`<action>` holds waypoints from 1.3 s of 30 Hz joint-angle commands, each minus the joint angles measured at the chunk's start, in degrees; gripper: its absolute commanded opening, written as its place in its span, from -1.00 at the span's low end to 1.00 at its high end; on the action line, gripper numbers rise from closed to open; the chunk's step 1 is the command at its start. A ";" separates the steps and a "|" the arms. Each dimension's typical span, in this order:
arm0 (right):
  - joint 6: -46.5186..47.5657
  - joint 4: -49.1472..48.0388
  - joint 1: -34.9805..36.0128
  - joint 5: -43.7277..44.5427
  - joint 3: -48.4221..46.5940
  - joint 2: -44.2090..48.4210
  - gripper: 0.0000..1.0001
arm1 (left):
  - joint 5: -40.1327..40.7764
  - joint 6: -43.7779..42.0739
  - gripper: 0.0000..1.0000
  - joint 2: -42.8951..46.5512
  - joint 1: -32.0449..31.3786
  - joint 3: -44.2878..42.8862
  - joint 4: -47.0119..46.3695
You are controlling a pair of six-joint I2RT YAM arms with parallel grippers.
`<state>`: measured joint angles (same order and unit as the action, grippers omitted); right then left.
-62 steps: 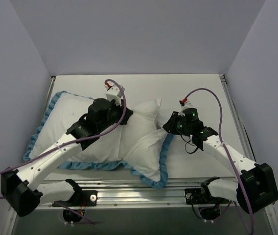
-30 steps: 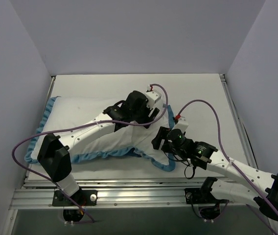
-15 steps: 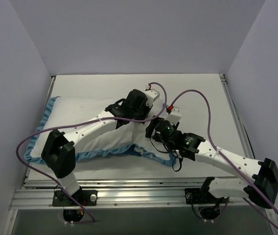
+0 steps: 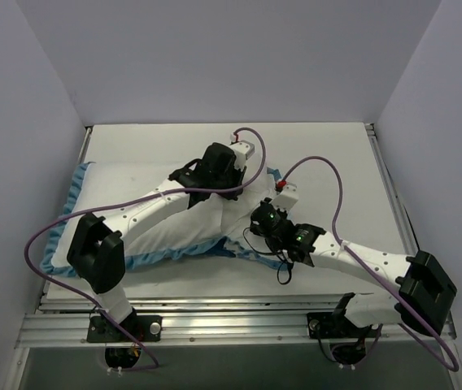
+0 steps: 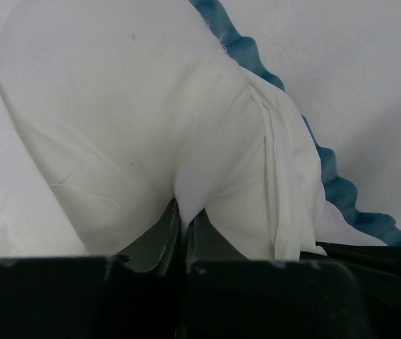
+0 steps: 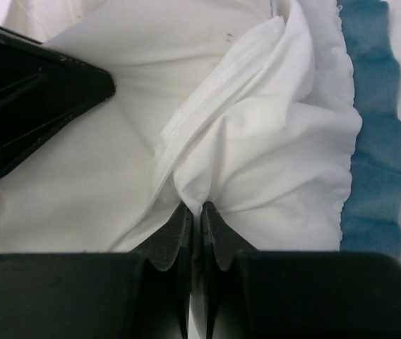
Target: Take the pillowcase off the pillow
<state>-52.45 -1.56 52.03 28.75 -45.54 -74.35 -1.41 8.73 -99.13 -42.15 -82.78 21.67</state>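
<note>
The pillowcase (image 4: 113,187) lies on the left half of the table, plain white side up, with its ruffled light-blue edging (image 4: 56,244) along the left and near sides. My left gripper (image 4: 235,195) reaches over its right end. In the left wrist view this gripper (image 5: 183,212) is shut on a pinch of the plump white pillow (image 5: 116,106), with blue edging (image 5: 334,187) behind it. My right gripper (image 4: 255,223) is close by; in the right wrist view it (image 6: 195,210) is shut on the pillowcase's white cloth (image 6: 292,155) beside a hem, with blue edging (image 6: 373,141) at the right.
The bare white table (image 4: 329,154) stretches to the right and the back, with grey walls on three sides. An aluminium rail (image 4: 239,321) runs along the near edge. Purple cables loop above both arms. The left gripper's black body (image 6: 31,92) shows in the right wrist view.
The left arm came down lower over the pillow's right end. The right gripper moved left to the case's open end. The cloth's right part drew in and bunched between the two grippers.
</note>
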 commanded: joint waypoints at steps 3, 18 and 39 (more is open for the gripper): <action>-5.38 9.29 -1.84 1.84 11.23 6.57 -1.00 | 5.54 5.49 -0.95 0.60 5.14 -4.66 0.04; -8.47 8.69 -11.60 -8.35 24.71 20.74 -1.00 | -7.02 15.08 -0.95 6.93 15.25 -11.35 2.85; 21.93 16.85 -10.99 -20.76 1.08 29.79 0.85 | 0.87 19.12 0.63 22.64 4.62 -0.37 2.22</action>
<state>-36.93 8.08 41.06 6.20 -40.93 -44.01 -9.23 26.85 -86.80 -37.67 -84.49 25.06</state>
